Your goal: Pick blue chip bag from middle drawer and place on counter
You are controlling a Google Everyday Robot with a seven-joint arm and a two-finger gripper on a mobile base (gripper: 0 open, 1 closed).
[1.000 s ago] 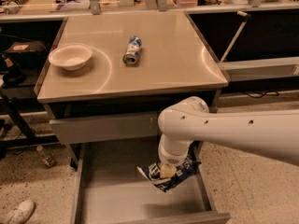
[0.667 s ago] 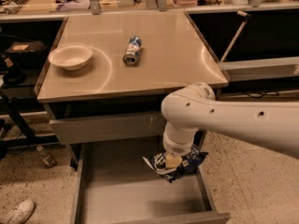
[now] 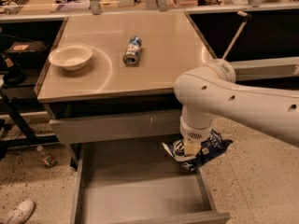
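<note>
The blue chip bag [image 3: 209,149], dark blue foil with white edges, hangs crumpled under my gripper [image 3: 191,149], which is shut on it. The bag is lifted above the right side wall of the open middle drawer [image 3: 135,190], a shallow grey drawer with a plain flat bottom. My white arm comes in from the right and hides the top of the bag. The counter [image 3: 168,50], a shiny beige-grey cabinet top, lies above and behind the gripper.
On the counter stand a white bowl [image 3: 70,56] at the left and a blue-and-white can [image 3: 132,50] lying on its side near the middle. A grey drawer front [image 3: 117,125] sits just under the counter. A cluttered shelf runs along the back.
My gripper has risen and moved right with the chip bag, from inside the drawer to above its right wall.
</note>
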